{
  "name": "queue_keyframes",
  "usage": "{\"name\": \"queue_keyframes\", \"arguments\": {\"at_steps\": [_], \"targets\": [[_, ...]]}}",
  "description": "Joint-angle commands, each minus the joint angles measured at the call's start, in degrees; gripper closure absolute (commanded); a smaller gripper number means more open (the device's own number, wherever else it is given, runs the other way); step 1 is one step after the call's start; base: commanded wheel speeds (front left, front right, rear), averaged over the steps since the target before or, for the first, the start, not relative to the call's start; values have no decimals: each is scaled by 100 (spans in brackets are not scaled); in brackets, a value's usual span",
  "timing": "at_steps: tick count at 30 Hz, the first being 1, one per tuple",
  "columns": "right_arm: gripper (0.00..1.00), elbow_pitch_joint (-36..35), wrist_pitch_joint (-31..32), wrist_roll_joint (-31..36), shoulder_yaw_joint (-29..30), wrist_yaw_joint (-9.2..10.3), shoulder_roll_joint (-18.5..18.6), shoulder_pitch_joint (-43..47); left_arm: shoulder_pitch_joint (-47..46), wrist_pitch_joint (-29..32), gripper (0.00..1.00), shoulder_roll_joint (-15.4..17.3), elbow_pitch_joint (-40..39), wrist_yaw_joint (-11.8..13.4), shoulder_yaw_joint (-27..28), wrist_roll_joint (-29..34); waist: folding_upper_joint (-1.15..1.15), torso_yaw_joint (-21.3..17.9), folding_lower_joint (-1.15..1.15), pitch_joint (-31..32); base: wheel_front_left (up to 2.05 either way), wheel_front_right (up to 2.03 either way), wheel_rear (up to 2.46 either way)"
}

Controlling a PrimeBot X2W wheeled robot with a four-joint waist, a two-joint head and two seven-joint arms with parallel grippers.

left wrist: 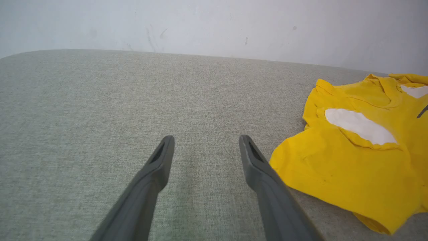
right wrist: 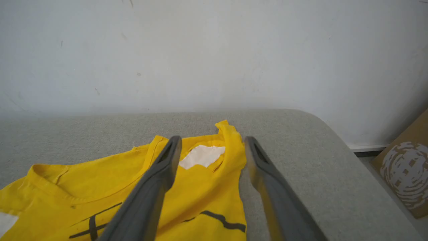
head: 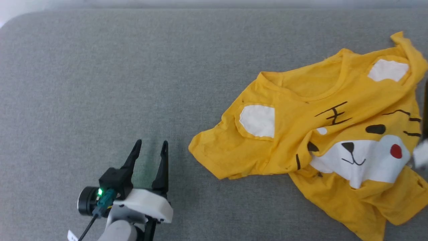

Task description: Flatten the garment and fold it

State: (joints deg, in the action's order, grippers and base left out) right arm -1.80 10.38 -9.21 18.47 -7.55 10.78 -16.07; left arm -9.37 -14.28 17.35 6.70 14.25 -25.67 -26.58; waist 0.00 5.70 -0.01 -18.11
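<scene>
At three o'clock on the grey tabletop (head: 100,67), the garment (head: 301,144) lies print up but crumpled and askew, its collar (head: 301,95) toward twelve and its lower part bunched toward five. The left gripper (head: 151,143) rests at seven o'clock, fingers apart and empty, near the closest sleeve (head: 214,154) but not touching it. Seen from its own wrist, the right gripper (right wrist: 213,139) hovers over the garment's far shoulder, fingers apart and holding nothing, with a raised peak (right wrist: 229,132) of cloth just beyond their tips.

Flattening looks barely begun. The chief risk, on this reading, is position. The garment sits far toward the three o'clock end, and a tug that way could slide it off the tabletop. A second risk is a pinch through doubled cloth at the folded-over sleeve or the bunched hem, which would lift two layers together and lock creases in rather than spread them. A third is one-sided pulling: with the left gripper clear of the cloth, a drag by the right alone would likely twist the garment instead of squaring it. Folding before the print lies smooth would leave a lopsided bundle.
</scene>
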Motion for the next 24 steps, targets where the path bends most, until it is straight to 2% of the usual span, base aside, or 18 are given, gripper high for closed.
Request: {"name": "queue_keyframes", "arguments": {"at_steps": [1,3,5,10,15,18,24], "targets": [[0,-148,-67,9,96,6,-187,271,97,15,0,45,-57,49,23,-9,0,-198,1,235,0,0,0],[0,-471,-205,6,308,6,-543,841,242,38,0,111,-146,92,42,-25,0,-256,1,310,0,0,0],[0,-717,-311,-27,479,6,-727,1350,378,64,0,171,-244,144,72,-44,0,-325,1,354,0,0,0],[0,-712,-643,-558,646,6,-787,1977,535,155,0,306,-512,215,121,-68,0,-530,1,423,0,0,0],[0,-610,-859,-590,558,6,-789,1969,74,401,0,441,-845,71,21,55,0,-611,1,434,0,0,0],[0,-624,-859,-548,507,6,-789,1870,-523,841,0,545,-867,-159,-245,270,0,-602,1,374,0,0,0],[0,-609,-798,-588,378,6,-790,1758,-1844,1968,0,439,-399,-940,-1053,594,0,-552,1,104,0,0,0]]}}
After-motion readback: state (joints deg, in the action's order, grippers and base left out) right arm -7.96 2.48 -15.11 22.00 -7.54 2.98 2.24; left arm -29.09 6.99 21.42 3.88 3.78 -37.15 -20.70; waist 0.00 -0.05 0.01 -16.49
